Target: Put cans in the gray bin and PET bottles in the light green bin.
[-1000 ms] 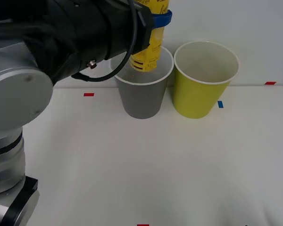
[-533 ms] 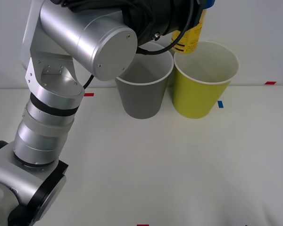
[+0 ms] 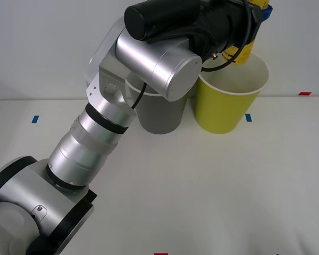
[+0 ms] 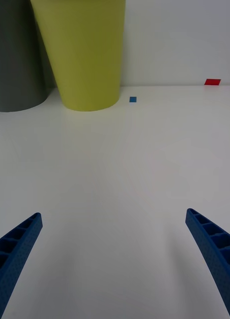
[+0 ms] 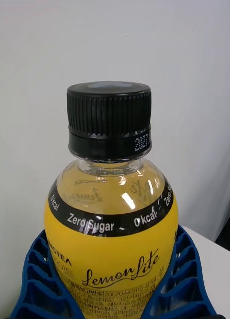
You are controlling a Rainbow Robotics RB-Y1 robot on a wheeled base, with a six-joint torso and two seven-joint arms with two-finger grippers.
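The left gripper (image 5: 112, 304) holds the PET bottle (image 5: 111, 234) between its blue fingers (image 5: 38, 284), above the light green bin (image 3: 226, 103); the gray bin (image 3: 162, 114) stands just beside it on the desk (image 3: 202, 186); the right gripper (image 4: 115, 259) hovers low over the desk, fingers spread apart.

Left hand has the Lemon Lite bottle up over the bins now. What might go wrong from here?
The bottle hangs over the light green bin's back rim, so a release now might clip the rim or fall behind it. The gray bin stands right beside the green one, under the left arm; lowering could bump it. The left hand grips only the upper body.
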